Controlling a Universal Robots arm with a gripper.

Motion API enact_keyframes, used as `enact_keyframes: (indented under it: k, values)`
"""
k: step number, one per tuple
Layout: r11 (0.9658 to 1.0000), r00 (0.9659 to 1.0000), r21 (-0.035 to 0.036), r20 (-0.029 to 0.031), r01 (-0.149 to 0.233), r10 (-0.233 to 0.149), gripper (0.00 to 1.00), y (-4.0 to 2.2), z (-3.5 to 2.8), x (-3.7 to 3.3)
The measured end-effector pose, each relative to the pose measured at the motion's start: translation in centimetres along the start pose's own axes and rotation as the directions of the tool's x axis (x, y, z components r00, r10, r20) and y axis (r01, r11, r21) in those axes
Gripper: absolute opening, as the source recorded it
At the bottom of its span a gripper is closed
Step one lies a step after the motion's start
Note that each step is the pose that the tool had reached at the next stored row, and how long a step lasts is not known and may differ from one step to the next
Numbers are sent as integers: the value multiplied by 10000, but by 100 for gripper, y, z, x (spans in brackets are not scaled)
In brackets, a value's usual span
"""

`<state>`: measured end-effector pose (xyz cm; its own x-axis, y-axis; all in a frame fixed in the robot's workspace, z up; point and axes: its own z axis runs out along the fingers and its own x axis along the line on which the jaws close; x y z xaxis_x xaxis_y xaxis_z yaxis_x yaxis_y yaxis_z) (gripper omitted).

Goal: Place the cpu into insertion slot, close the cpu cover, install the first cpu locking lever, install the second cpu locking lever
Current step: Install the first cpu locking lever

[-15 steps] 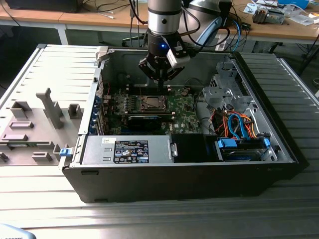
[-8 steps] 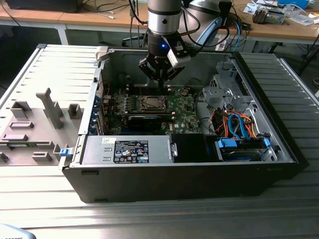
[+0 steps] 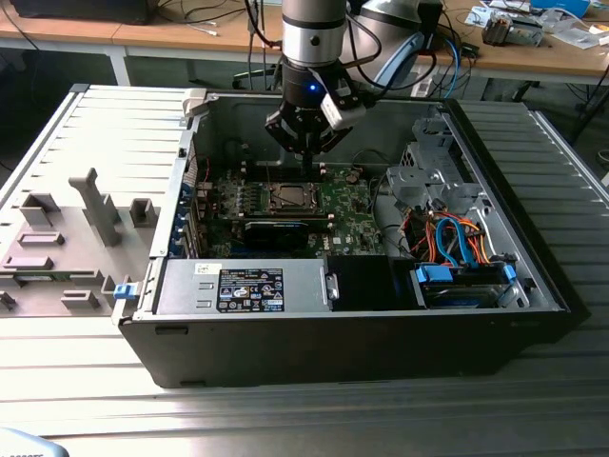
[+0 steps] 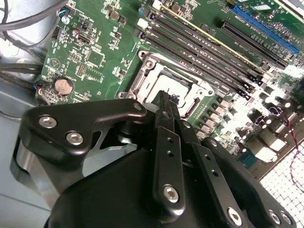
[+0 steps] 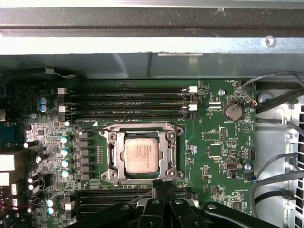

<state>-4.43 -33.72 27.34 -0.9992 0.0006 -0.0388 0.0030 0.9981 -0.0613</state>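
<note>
The cpu point(image 5: 141, 156) lies flat in the insertion slot point(image 5: 176, 142) on the green board, silvery top up. The cpu cover point(image 5: 116, 156) lies down around it as a thin metal frame. A thin wire lever point(image 5: 140, 193) slants beside the socket's edge, near my fingertips. My gripper point(image 5: 160, 184) hangs just off that edge, shut, with nothing visible between the tips. In the second wrist view the gripper point(image 4: 164, 97) points at the socket's rim, just beside the cpu point(image 4: 164, 80). In the exterior view the gripper point(image 3: 306, 160) hovers above the socket point(image 3: 287, 198), inside the open computer case.
Long memory slots point(image 5: 128, 102) run beside the socket. A black card point(image 3: 276, 231), a power supply point(image 3: 243, 288), a drive cage point(image 3: 428, 176) and orange and blue cables point(image 3: 457, 243) crowd the case. A grey fixture tray point(image 3: 67, 238) lies at the exterior view's left.
</note>
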Motion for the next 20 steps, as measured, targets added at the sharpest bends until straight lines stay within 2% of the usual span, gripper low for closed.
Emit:
enact_keyframes:
  k: [10,18,19,20]
  values:
    - [9992,9992,-15,25,401,-401,11,0,0,0]
    - [9972,9972,-33,48,745,-745,11,0,0,0]
    - [9971,9972,-184,58,740,-740,11,-1,-1,1]
    - [9961,9973,-486,80,730,-727,11,0,0,1]
